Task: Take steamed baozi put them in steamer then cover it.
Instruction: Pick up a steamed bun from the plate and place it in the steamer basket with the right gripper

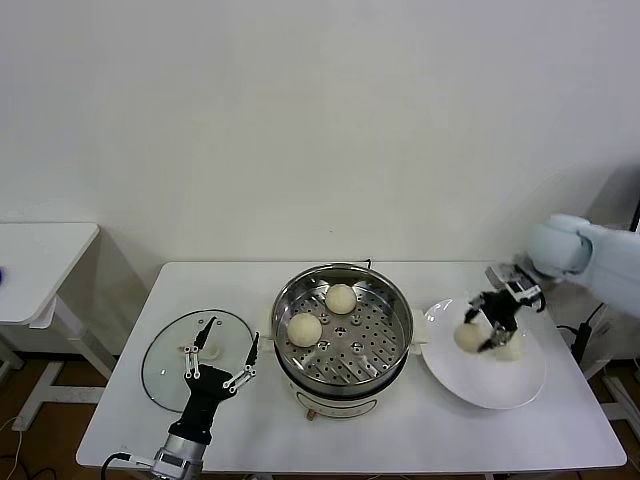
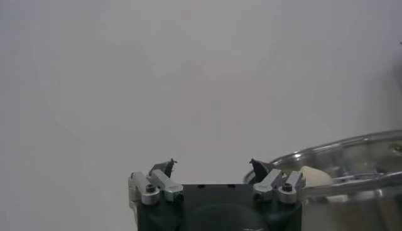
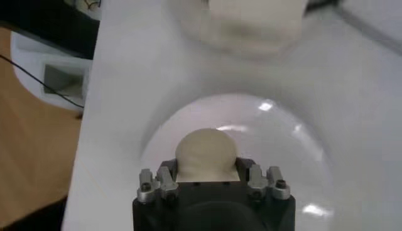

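Baozi [image 1: 470, 337] number three sits clamped between the fingers of the right gripper [image 1: 490, 322] over the white plate [image 1: 500, 385], at three o'clock from the steamer [image 1: 343, 325] on the bench [image 1: 400, 440]. A fourth bun [image 1: 510, 349] lies just beside it on the plate, while two more [image 1: 340, 298] [image 1: 304, 329] already rest on the steamer's perforated floor, toward eleven and nine o'clock. The left gripper [image 1: 222, 352] hangs with its fingers spread wide above the glass cover [image 1: 190, 355], which lies flat at nine o'clock from the steamer, handle upward. Likely hazards: the soft dough could be squashed or slip free during the carry, and a low swing might clip the steamer rim. Being round, the held bun has no real long axis; which way its pleated top faces cannot be told.
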Motion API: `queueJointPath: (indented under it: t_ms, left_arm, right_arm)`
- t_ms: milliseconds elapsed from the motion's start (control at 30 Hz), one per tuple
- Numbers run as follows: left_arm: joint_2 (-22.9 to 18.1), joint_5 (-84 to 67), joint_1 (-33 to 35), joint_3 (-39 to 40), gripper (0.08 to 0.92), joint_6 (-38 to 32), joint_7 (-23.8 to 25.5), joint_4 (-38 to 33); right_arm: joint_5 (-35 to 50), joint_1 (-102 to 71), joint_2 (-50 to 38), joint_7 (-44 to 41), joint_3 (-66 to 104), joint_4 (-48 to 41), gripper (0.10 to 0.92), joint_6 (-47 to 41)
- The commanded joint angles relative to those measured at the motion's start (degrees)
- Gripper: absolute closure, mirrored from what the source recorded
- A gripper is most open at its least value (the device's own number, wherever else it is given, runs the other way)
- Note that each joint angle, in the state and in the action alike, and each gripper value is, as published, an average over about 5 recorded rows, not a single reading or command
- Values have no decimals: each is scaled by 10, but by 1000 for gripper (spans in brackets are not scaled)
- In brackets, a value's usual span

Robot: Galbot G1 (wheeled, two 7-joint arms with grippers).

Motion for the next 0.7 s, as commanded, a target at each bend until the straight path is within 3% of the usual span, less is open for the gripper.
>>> queueJointPath:
  t_ms: [33,367,700]
  left_arm:
    - [1,0,0,0,177,-1,0,-1]
    - [2,-2,0,0,177,-2,-1,-1]
    - [0,-3,-2,-4,177,-3,-1,0]
  right_arm:
    - [16,171,81,-5,-51,73,372,123]
    - [-82,130,185,29,5,161,372,229]
    - [-216,42,241,45,23,178,364,286]
